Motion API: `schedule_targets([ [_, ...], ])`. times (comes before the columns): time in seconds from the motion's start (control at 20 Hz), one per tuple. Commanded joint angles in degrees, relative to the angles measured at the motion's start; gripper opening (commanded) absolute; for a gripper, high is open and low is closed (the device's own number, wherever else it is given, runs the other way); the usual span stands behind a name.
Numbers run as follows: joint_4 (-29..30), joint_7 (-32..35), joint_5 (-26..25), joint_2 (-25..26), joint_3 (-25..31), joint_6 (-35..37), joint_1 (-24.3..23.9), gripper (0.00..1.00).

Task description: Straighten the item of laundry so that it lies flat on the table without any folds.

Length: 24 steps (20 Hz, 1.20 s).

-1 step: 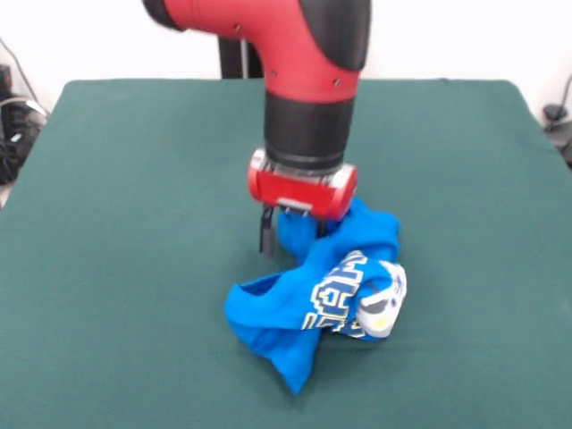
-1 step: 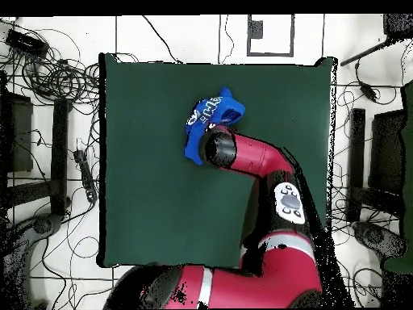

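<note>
**Ana:** T-shirt [image 1: 315, 295] is what it's all about, and the tool [image 1: 290, 234] is right down on it. One dark finger [image 1: 266, 234] shows at the left side, the other is buried behind blue cloth, and the fabric climbs up to the red wrist. It looks open over the shirt's upper edge.

**Ben:** Agreed, that reads as no grip yet, with cloth between the open fingers. Below it the shirt hangs and slumps in a crumpled heap, white lettering [image 1: 335, 299] twisted round, a pale patch of the graphic [image 1: 384, 304] bulging at one side, and a pointed corner trailing toward the camera.

**Ana:** And where on the bench [image 1: 125, 223]?

**Ben:** From the front, near the middle and a little toward the camera. From overhead [image 2: 211, 117], it's up by the edge farthest from the robot's base, with plenty of green around it.

**Ana:** So, the step?

**Ben:** Early, I'd judge: a lift-and-drag to open the bundle, nothing flat yet. The next move calls for gripping the edge and pulling it away from the heap, low over the bench, so the folds trail out rather than pile up.
</note>
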Motion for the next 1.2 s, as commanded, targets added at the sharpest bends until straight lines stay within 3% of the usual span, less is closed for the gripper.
schedule_targets([
  [0.05,12.5,19.0,5.6,-6.5,1.4,-1.7,4.5,1.0],
  [0.65,9.0,18.5,11.3,-2.0,-1.3,-3.0,8.4,1.0],
  [0.9,3.5,12.4,10.7,4.1,0.2,-4.5,4.3,1.0],
  [1.2,0.5,9.2,9.0,7.5,1.5,-6.4,1.1,1.0],
])
